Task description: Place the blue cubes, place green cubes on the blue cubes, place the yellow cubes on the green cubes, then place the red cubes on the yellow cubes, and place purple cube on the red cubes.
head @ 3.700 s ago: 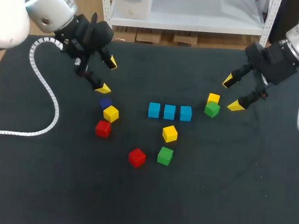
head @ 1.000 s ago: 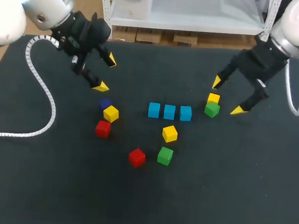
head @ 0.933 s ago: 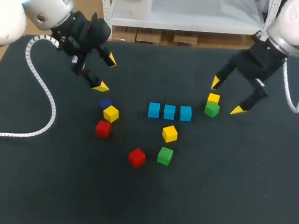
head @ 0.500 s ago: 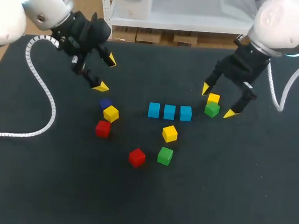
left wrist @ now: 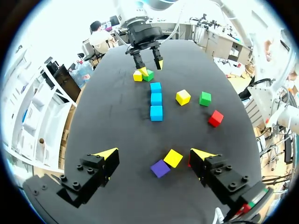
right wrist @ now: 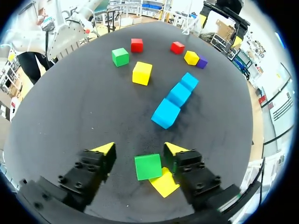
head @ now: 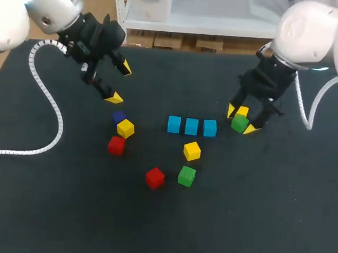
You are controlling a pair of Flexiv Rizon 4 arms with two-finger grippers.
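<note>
as the right gripper point(right wrist: 138, 150) brackets a green cube point(right wrist: 148, 166), the blue row lies bare

three blue cubes point(head: 191, 127) lie side by side in a line at the middle of the table point(head: 279, 219) with nothing on them, so the green layer looks like the step in hand. the green cube sits at 3 o'clock from that line, near it but apart, and a yellow cube point(right wrist: 164, 183) touches it on its 12 o'clock side in the head view. the right gripper's jaws stand apart, one finger on either side of the green cube. a gap shows beside the cube, so nothing is clamped. the left gripper point(head: 121, 85) hangs at 10 o'clock from the blue line, jaws wide and empty, above the purple cube point(head: 119, 116). a second green cube point(head: 186, 175) lies at 6 o'clock from the line.

the green cube looks small, rigid and light, with flat matte faces that should hold well under the pads; crushing seems no worry. the best hold is likely on two opposite side faces, squarely and about mid-height, leaving the bottom face free to seat on a blue top. it lies a little turned against the fingers' line, and the yellow neighbour hugs one edge, so closing may twist it or nudge the yellow one along. the blue tops offer little room, so it will want a level, centred release.
</note>
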